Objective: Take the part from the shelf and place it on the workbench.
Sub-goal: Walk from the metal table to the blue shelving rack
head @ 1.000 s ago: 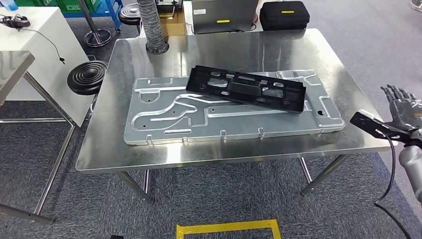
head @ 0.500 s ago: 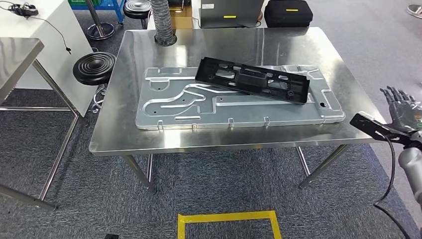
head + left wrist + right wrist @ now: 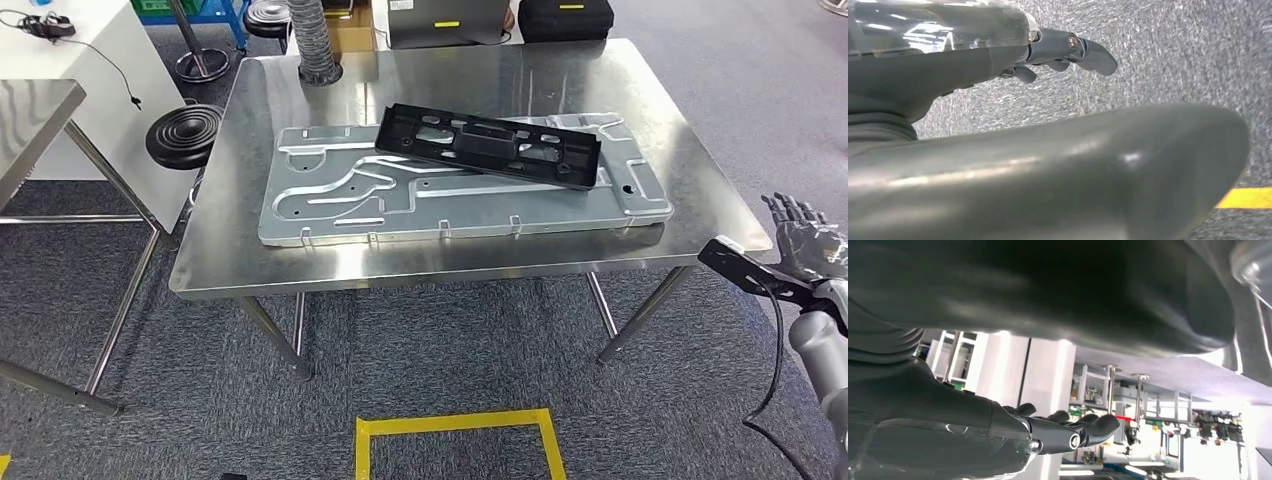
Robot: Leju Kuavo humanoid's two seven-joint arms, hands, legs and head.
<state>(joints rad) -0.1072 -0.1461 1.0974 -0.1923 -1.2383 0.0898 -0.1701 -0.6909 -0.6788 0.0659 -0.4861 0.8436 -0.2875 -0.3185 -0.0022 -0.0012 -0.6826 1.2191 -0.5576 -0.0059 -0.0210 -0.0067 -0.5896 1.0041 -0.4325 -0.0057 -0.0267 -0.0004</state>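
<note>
Stainless steel makes up the workbench (image 3: 690,190), whose bright top carries a large stamped metal panel (image 3: 330,200) lying flat across its middle. On that panel rests the black plastic part (image 3: 487,146), a long frame with cut-outs, set slightly askew so its right end points toward the near right corner of the panel. Nothing touches the part.

At the lower right of the head view the right hand (image 3: 803,240) is raised beside the bench's right edge, apart from it, fingers extended and spread, holding nothing. A black bracket (image 3: 745,268) with a cable juts from that wrist toward the bench top's near right corner. In the right wrist view the same hand (image 3: 1068,432) shows fingers stretched out with nothing between them.

The left hand (image 3: 1058,52) hangs over speckled grey carpet, fingers loosely extended and empty; a strip of yellow tape (image 3: 1245,198) lies on the floor below it.

Around the bench: a black round stool (image 3: 184,135) stands just beside its left edge, a ribbed grey hose (image 3: 312,45) comes down onto the far left corner, and a second steel table (image 3: 40,110) stands to the left. A yellow tape rectangle (image 3: 455,425) marks the carpet in front of the bench.
</note>
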